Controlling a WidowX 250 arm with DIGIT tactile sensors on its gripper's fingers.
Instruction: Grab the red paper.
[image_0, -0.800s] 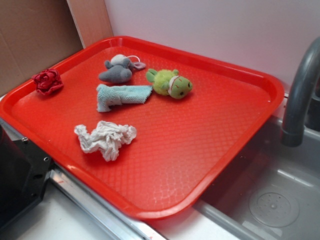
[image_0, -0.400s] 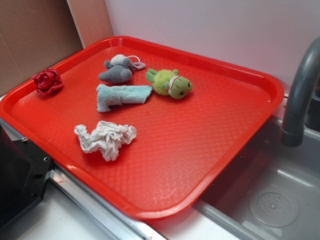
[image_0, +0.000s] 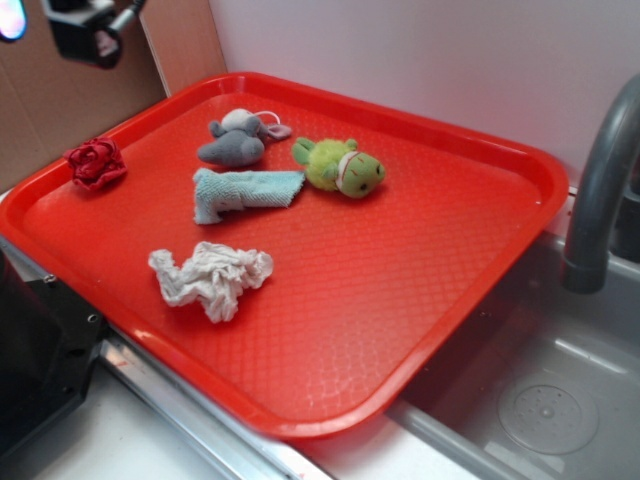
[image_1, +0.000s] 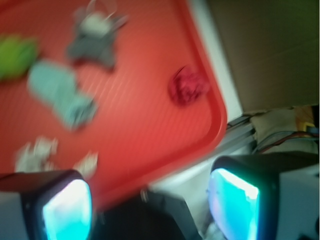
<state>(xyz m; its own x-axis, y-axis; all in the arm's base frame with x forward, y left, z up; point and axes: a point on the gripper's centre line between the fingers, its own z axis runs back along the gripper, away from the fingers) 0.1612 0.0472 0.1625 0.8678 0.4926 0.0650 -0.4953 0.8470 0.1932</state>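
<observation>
The red paper (image_0: 96, 163), a small dark red rose-like wad, lies on the red tray (image_0: 430, 300) near its far left rim; it also shows blurred in the wrist view (image_1: 187, 86). My gripper (image_1: 150, 210) is open and empty, its two pale blue pads wide apart. In the exterior view only part of the arm (image_0: 85, 30) shows, at the top left, high above and behind the red paper.
On the tray lie a white wrinkly paper wad (image_0: 212, 278), a light blue cloth (image_0: 240, 191), a grey plush mouse (image_0: 235, 140) and a green plush toy (image_0: 340, 166). A grey faucet (image_0: 600, 190) and sink (image_0: 540, 400) are at the right. A black block (image_0: 35, 350) sits at the left front.
The arm has come into the exterior view at the top left. Nothing on the tray has moved.
</observation>
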